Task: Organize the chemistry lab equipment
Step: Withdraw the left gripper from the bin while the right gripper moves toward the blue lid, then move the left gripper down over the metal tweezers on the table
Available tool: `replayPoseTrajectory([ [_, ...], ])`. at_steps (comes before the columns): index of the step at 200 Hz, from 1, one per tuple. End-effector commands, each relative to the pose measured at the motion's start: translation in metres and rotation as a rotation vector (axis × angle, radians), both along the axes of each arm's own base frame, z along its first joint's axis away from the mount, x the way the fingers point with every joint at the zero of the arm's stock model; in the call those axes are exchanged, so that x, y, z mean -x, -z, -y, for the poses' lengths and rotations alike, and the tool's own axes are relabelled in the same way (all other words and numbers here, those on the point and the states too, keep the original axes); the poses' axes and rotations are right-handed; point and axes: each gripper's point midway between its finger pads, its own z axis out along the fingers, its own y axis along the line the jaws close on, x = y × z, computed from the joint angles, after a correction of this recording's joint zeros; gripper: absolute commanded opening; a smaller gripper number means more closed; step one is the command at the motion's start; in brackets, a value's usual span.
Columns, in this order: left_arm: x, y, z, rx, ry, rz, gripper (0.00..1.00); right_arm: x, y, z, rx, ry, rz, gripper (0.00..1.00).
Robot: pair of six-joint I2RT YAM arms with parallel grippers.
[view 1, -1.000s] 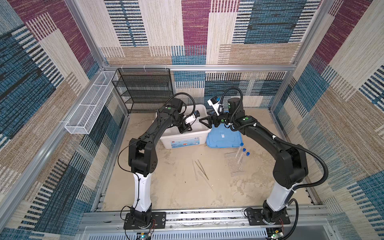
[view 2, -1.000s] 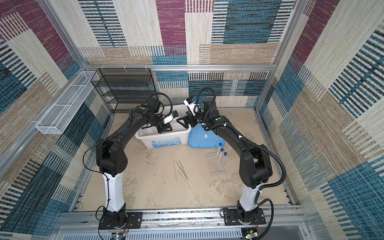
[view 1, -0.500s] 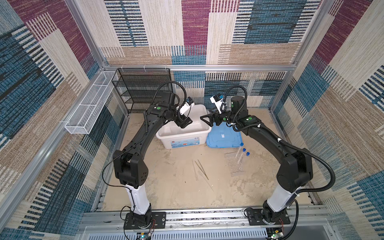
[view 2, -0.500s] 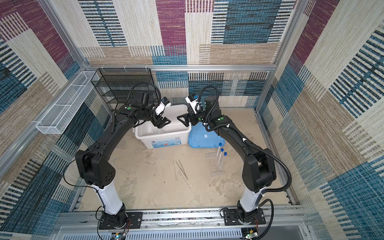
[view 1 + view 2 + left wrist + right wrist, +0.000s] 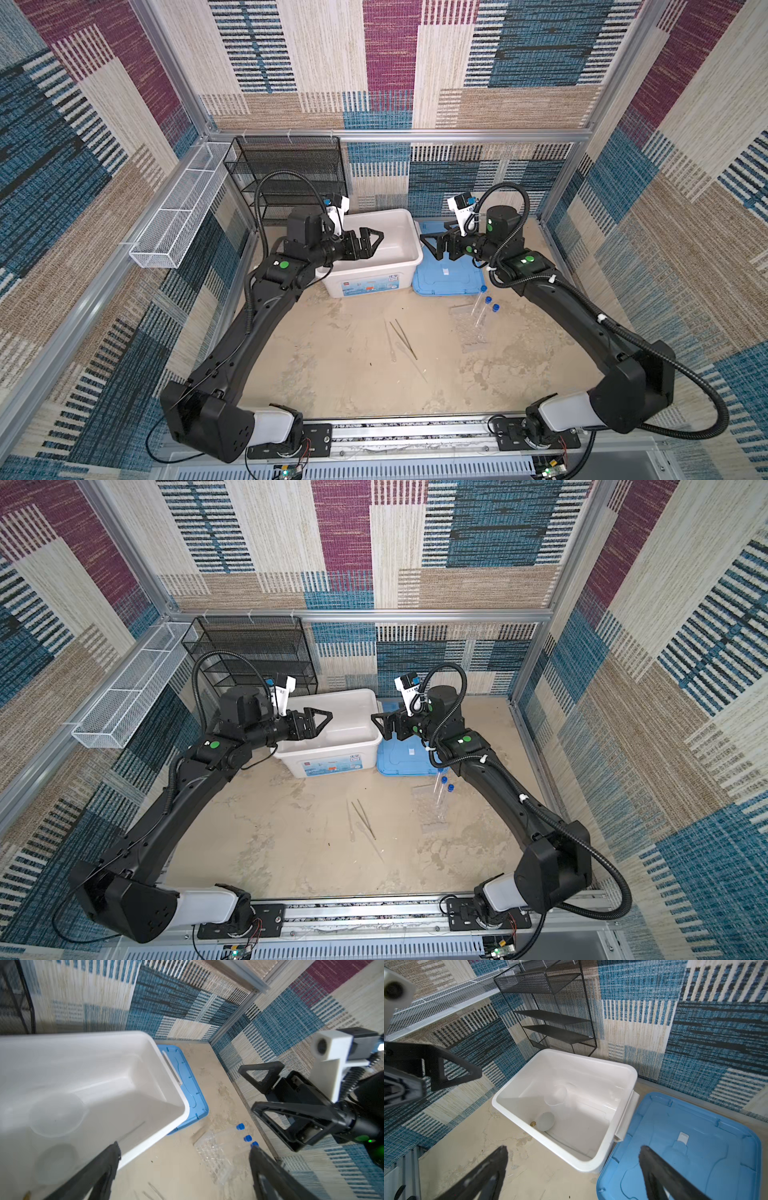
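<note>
My left gripper (image 5: 376, 241) hangs open and empty over the white box (image 5: 405, 266). Facing it, my right gripper (image 5: 428, 247) is open and empty above the left edge of the blue lid (image 5: 446, 276). Inside the box lie a clear beaker (image 5: 556, 1095), a small white dish (image 5: 545, 1121) and a rod's brown tip (image 5: 532, 1123). Three blue-capped test tubes (image 5: 484, 307) lie on the floor before the lid, beside a clear plastic piece (image 5: 212, 1151). Metal tweezers (image 5: 405, 338) and a clear dropper (image 5: 390, 345) lie mid-floor.
A black mesh shelf (image 5: 291, 174) stands against the back wall behind the box. A white wire basket (image 5: 178, 216) hangs on the left wall. The sandy floor (image 5: 332, 374) runs from the box to the front rail.
My left gripper has opened above the box, and its arm has swung out to the left and lower. The right gripper has stayed open and drawn slightly right.
</note>
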Motion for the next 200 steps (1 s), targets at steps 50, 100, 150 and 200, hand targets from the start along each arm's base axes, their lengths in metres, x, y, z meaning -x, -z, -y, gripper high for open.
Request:
replayPoseTrajectory([
  [50,0.048,0.084,0.030,0.174,-0.079,-0.370,0.99,0.056,0.040,0.012,0.002,-0.063,-0.026,1.00],
  [100,0.072,0.141,0.037,0.059,-0.219,-0.494,0.89,0.072,0.088,0.022,0.058,-0.026,-0.120,1.00],
  [150,0.083,0.187,0.029,-0.100,-0.394,-0.641,0.79,0.073,0.113,0.031,0.127,0.025,-0.150,1.00],
  [200,0.089,0.218,0.047,-0.164,-0.461,-0.740,0.67,0.072,0.113,0.027,0.116,0.029,-0.152,1.00],
])
